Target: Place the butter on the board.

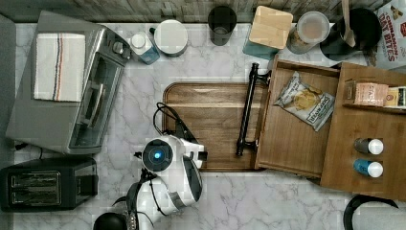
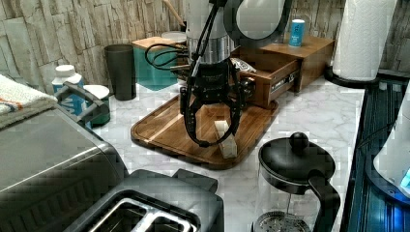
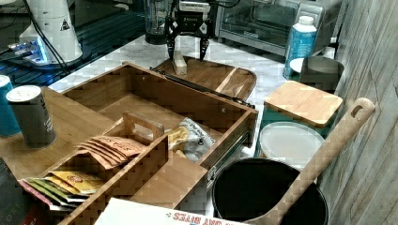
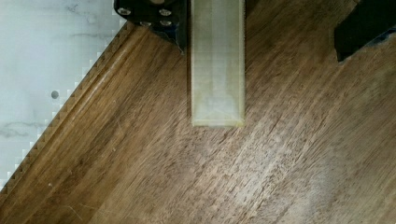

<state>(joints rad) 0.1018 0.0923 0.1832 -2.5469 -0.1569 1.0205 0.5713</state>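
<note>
Butter (image 2: 225, 139) lies flat on the board (image 2: 169, 131), a pale stick near the board's corner at the top view's lower left. In the left view it sits close to the board's front edge, just short of the groove. In the right view the butter (image 3: 179, 63) is at the board's (image 3: 220, 77) far end, away from the drawer's black bar handle (image 3: 197, 86).

Claw (image 2: 213, 126) hangs straight over the butter, fingers apart. Left view: one finger is clear of the stick on the left view's left, the other finger (image 2: 236, 113) is at the stick's far side; contact there I can't tell. Wrist view: butter (image 4: 217, 63) runs between the two black fingertips (image 4: 154, 16); one is just beside the stick, the other is well apart from it. Not clamped on anything.

Board (image 1: 210, 120) lies on the marble table (image 1: 268, 201), short side along the open wooden drawer (image 1: 292, 139). A chip bag (image 1: 305, 100) is in the drawer. Toaster oven (image 1: 67, 86) with a striped towel (image 1: 59, 67) on top is at the top view's left, and a black toaster (image 1: 45, 184) is below it. A glass coffee press (image 2: 290, 183) stands in front of the board in the left view.
</note>
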